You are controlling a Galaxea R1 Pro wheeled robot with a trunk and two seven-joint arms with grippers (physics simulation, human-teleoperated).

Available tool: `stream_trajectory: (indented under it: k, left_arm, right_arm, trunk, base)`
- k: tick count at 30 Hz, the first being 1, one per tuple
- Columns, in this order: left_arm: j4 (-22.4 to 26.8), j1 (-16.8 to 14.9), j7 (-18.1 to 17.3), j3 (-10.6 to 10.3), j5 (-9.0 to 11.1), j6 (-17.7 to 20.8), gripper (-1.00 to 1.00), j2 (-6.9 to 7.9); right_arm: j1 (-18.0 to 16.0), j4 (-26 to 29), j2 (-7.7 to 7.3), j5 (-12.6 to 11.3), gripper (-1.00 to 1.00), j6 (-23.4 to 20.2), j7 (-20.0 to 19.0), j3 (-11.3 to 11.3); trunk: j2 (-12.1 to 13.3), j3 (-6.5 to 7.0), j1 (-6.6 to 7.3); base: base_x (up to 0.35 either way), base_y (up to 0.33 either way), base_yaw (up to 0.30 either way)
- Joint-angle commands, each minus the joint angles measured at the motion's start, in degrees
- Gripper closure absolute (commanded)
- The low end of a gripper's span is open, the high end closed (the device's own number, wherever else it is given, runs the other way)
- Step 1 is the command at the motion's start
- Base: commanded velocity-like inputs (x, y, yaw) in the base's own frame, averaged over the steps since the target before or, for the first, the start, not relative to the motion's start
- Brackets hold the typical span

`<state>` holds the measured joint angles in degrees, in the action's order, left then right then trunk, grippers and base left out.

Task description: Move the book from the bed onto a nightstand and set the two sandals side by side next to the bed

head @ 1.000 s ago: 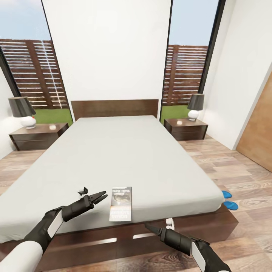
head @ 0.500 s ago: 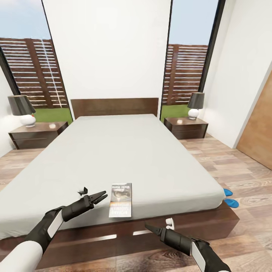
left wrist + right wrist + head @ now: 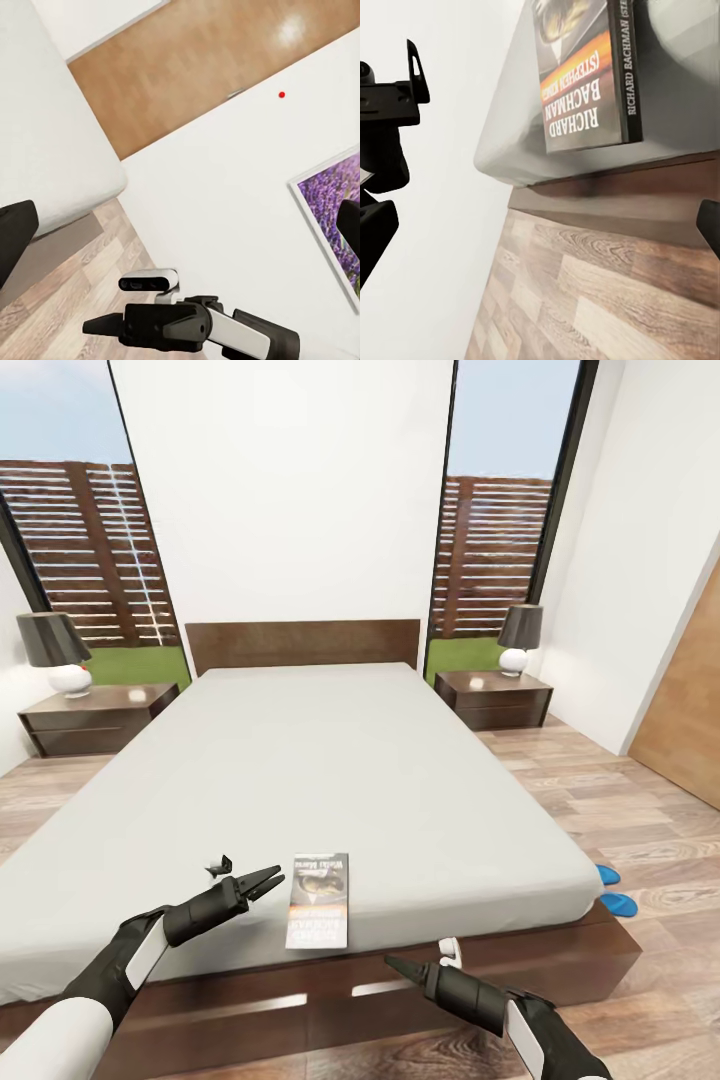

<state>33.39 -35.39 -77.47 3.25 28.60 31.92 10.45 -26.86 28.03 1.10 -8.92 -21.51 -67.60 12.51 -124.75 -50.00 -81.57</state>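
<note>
Thin paperback book (image 3: 319, 900) with dark cover and orange band lies flat on the pale grey mattress of the low dark brown wooden bed (image 3: 330, 780), at its foot edge. Left pincer (image 3: 262, 881) hovers just beside the book, tips wide apart, gripping nothing. Right pincer (image 3: 395, 963) sits below the mattress edge, near the book; its opening cannot be told. Two bright blue flip-flop sandals (image 3: 612, 891) lie on the wood-plank floor (image 3: 640, 800) by the bed's foot corner. Dark brown box-shaped nightstands (image 3: 492, 700) flank the headboard.
</note>
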Motion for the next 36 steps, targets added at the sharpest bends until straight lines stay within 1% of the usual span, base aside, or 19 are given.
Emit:
stream_trajectory:
  k: [1, 7, 14, 24, 30, 36]
  left_arm:
    - [0.0, -0.03, -0.14, 0.0, 0.14, 0.6, -1.0, 0.01]
    - [0.01, -0.03, -0.14, 0.0, 0.14, 0.6, -1.0, 0.01]
    - [-0.02, -0.03, -0.14, 0.0, 0.14, 0.6, -1.0, 0.01]
    - [-0.05, -0.03, -0.14, 0.0, 0.14, 0.6, -1.0, 0.01]
    - [-0.08, -0.03, -0.14, 0.03, 0.21, 0.6, -1.0, 0.01]
    - [-0.08, -0.03, -0.14, 0.06, 0.23, 0.6, -1.0, 0.01]
  right_arm:
    - [-0.03, 0.01, 0.05, 0.04, -1.0, -0.55, -0.21, 0.32]
    - [-0.03, 0.01, 0.11, 0.04, -1.0, -0.55, -0.23, 0.32]
    - [-0.03, 0.01, 0.13, 0.04, -1.0, -0.55, -0.2, 0.32]
    - [-0.03, 0.01, 0.13, 0.04, -1.0, -0.55, -0.2, 0.32]
    - [-0.03, 0.01, 0.13, 0.04, -1.0, -0.55, -0.17, 0.32]
    - [-0.04, 0.01, 0.13, 0.04, -1.0, -0.55, -0.17, 0.32]
  trunk:
    - [-0.02, -0.05, 0.0]
    - [-0.02, -0.05, 0.0]
    - [-0.02, -0.05, 0.0]
    - [-0.02, -0.05, 0.0]
    - [-0.02, -0.05, 0.0]
    - [-0.02, -0.05, 0.0]
  base:
    - [0.032, 0.0, 0.0]
    - [0.023, 0.0, 0.0]
    - [0.186, 0.0, 0.0]
    - [0.022, 0.0, 0.0]
    - [0.197, 0.0, 0.0]
    - [0.04, 0.0, 0.0]
